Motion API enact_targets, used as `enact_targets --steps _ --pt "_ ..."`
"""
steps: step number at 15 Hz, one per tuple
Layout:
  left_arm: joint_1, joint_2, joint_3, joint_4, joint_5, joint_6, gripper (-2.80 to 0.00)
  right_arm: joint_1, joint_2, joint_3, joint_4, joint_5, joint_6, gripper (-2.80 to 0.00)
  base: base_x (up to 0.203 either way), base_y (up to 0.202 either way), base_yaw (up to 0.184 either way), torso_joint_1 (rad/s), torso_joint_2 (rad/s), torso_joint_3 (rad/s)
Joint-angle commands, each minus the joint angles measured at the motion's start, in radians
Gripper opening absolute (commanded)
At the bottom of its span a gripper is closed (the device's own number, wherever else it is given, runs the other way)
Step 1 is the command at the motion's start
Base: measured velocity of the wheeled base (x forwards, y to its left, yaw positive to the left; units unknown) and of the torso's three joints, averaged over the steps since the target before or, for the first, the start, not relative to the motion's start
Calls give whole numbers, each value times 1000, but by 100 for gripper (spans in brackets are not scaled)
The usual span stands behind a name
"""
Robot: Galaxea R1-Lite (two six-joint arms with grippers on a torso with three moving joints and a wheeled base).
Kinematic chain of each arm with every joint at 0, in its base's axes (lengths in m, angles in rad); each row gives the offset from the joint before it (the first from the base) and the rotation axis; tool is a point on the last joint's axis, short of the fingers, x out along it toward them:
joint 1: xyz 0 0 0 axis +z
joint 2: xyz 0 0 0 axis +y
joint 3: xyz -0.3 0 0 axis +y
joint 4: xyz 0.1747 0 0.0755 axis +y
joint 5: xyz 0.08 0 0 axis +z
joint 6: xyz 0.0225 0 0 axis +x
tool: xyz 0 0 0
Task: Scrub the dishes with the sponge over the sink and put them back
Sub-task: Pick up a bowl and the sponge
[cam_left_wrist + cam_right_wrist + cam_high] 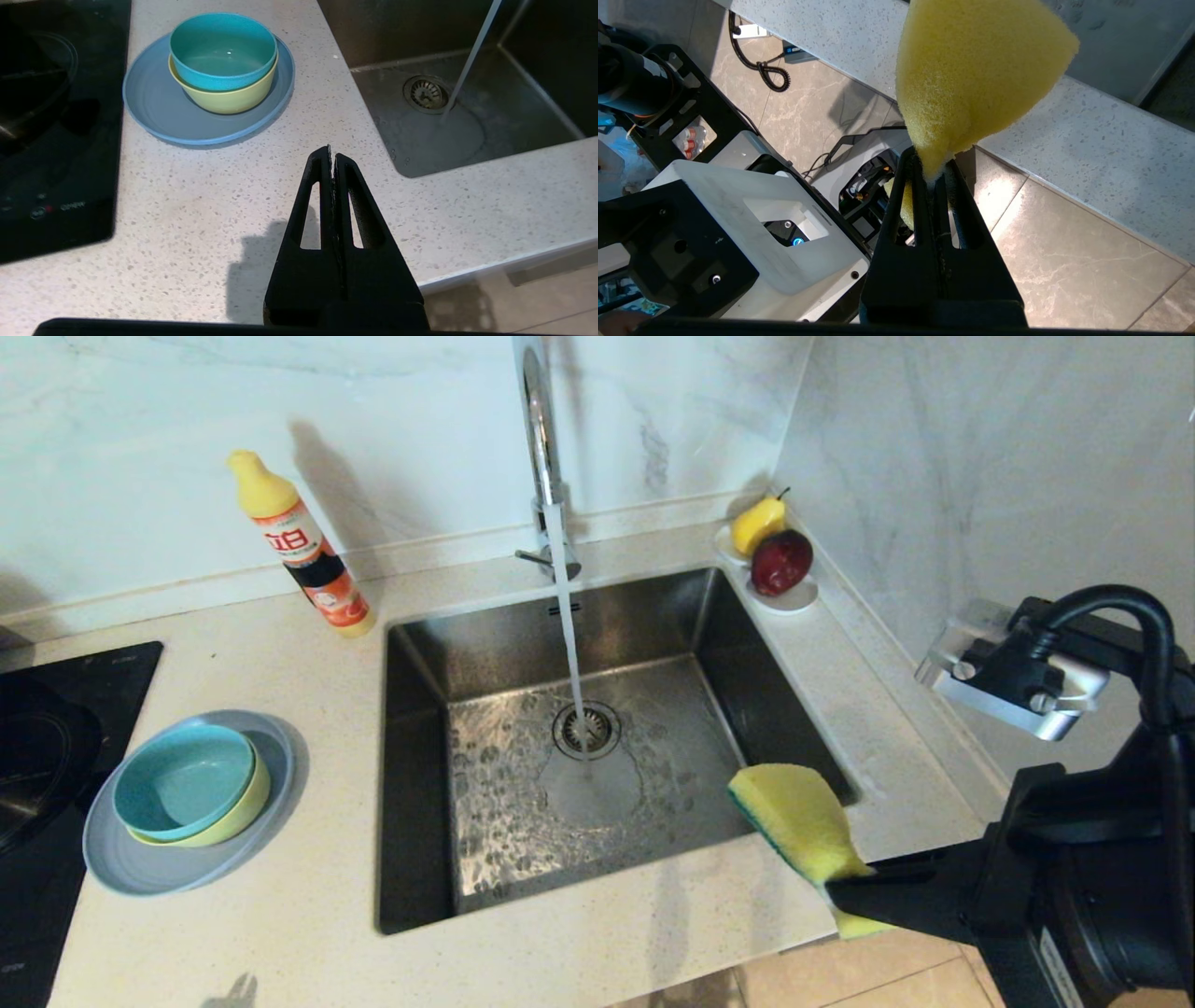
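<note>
At the sink's (653,644) near right corner, the right end effector (845,896) pinches the sponge (798,821); the stacked dishes (187,798) sit on the surface, seemingly unscrubbed. The left end effector (332,156) is pressed together, idle.

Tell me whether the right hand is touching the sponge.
Touching. The right wrist view shows the right hand pinching the yellow sponge between its closed fingers.

The right gripper (845,896) holds the yellow sponge (798,821) above the near right corner of the sink (420,728).
</note>
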Motion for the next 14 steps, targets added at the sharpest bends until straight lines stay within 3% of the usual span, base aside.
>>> enact_targets --steps 1,7,12,14 --pt "1 0 40 0 1 10 -280 -7 20 7 3 -4 1 -280 0 0 0 0 0 0" --pt "5 3 14 5 3 29 -280 -10 -6 26 9 -4 -1 -280 0 0 0 0 0 0" --pt "5 235 -402 115 45 45 -280 -10 -18 24 12 -6 -5 -280 0 0 0 0 0 0" --pt "5 389 -574 128 110 85 -280 -15 -18 35 9 -6 -5 -280 0 0 0 0 0 0"
